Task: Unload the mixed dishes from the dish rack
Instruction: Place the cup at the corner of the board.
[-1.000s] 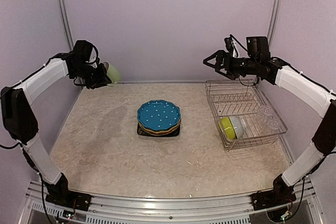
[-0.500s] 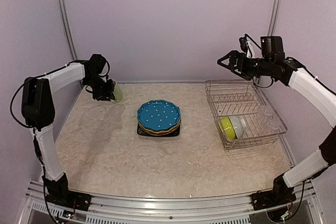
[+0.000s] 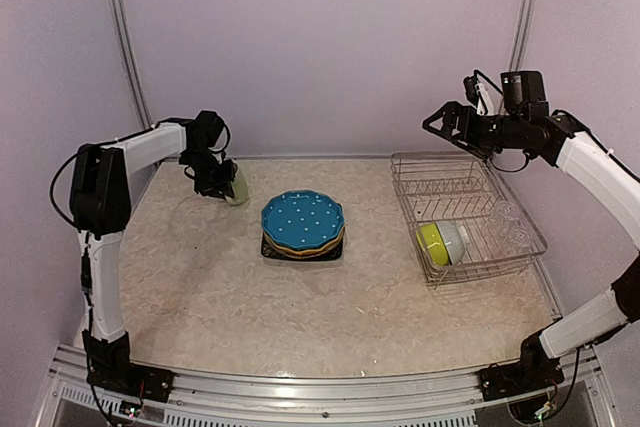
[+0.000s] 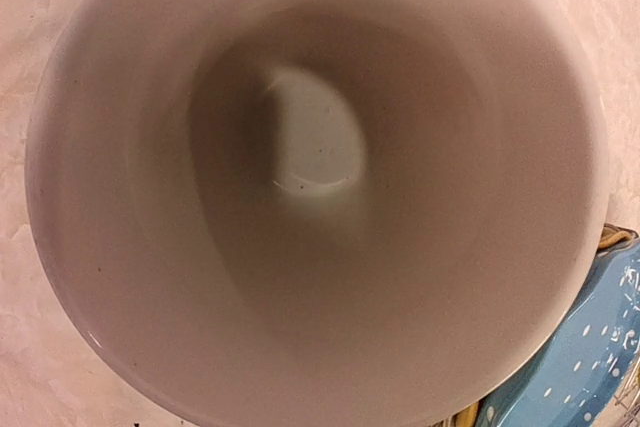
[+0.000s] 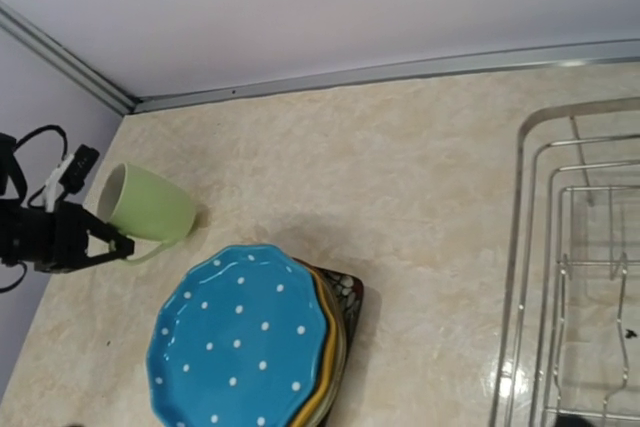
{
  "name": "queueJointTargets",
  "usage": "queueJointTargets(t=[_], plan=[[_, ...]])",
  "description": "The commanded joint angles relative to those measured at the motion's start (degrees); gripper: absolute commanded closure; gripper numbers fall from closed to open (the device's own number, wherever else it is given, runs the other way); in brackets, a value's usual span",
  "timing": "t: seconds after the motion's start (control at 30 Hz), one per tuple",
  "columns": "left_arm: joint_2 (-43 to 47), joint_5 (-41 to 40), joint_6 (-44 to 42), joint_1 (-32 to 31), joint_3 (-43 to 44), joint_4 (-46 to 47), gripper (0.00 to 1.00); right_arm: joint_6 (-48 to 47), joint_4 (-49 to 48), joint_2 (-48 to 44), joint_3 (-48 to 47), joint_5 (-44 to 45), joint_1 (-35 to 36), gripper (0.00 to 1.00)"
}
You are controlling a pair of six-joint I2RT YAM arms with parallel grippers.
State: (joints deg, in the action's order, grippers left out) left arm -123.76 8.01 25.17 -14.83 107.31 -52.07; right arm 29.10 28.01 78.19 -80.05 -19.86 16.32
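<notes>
One pale green mug [image 3: 238,187], clamped in the left gripper [image 3: 214,178], should settle upright left of the blue white-dotted plate [image 3: 302,221] before release; right gripper [image 3: 435,119] gapes empty.

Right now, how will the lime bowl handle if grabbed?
The lime bowl looks smooth and rigid, so probably slippery. It lies on its side against the white bowl in the dish rack; pulling may shift both. Rounded wall could roll if nudged.

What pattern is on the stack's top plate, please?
The top plate is blue, white-dotted; right wrist view.
</notes>
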Motion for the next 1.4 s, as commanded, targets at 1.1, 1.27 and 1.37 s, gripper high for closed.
queueJointTargets(t=[1.1, 1.27, 1.37], plan=[[-8.80, -8.38, -3.85, -1.81, 17.15, -11.14, 0.71, -2.36, 4.61, -1.08, 0.33, 2.15, -1.51, 0.01], [-7.71, -8.36, -4.72, -1.87, 17.93, -11.39, 0.52, -3.07, 8.06, -1.14, -0.81, 4.63, -2.06, 0.01], [-6.54, -6.52, -4.84, -2.08, 17.85, -11.50, 0.42, -3.04, 10.69, -2.40, -0.29, 7.07, -2.85, 0.01]])
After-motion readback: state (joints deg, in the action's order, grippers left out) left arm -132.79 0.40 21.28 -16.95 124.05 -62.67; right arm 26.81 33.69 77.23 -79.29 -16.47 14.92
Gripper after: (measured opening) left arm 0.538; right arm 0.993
